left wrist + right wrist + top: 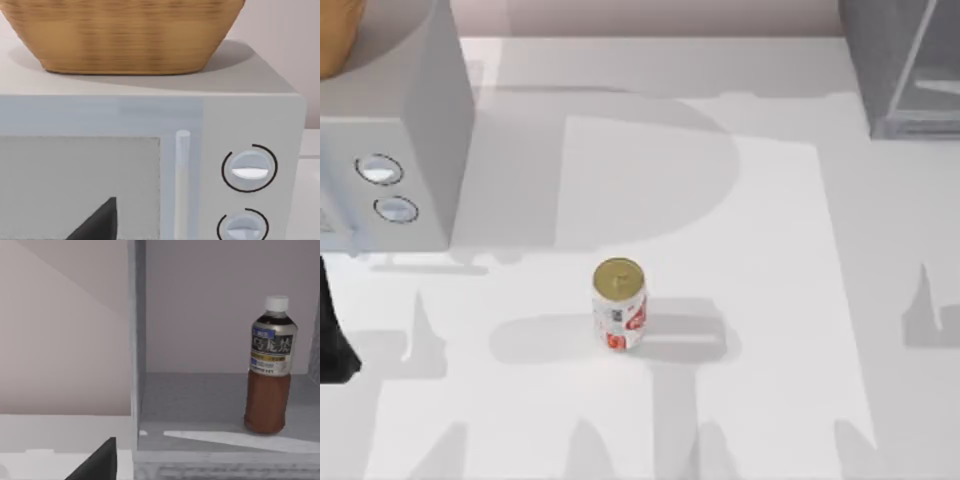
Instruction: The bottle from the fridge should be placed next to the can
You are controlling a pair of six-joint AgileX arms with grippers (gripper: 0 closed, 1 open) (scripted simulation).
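The can (pixel 618 305), gold-topped with white and red sides, stands upright near the middle of the table. The fridge (pixel 890 70) sits at the back right corner. In the right wrist view its speckled grey inside (pixel 200 405) is open to me. The bottle (pixel 270 365) stands upright on the fridge floor, with a white cap, a grey-and-blue label and a reddish-brown body. A dark part of my right gripper (pixel 97 462) shows in front of the fridge, short of the bottle and apart from it. A dark part of my left gripper (pixel 97 222) faces the microwave door.
A light grey microwave (pixel 390 150) with two round dials (pixel 249 169) stands at the back left, with a wicker basket (pixel 125 35) on top. A black piece of my left arm (pixel 332 335) is at the table's left edge. Bare white tabletop (pixel 770 300) surrounds the can.
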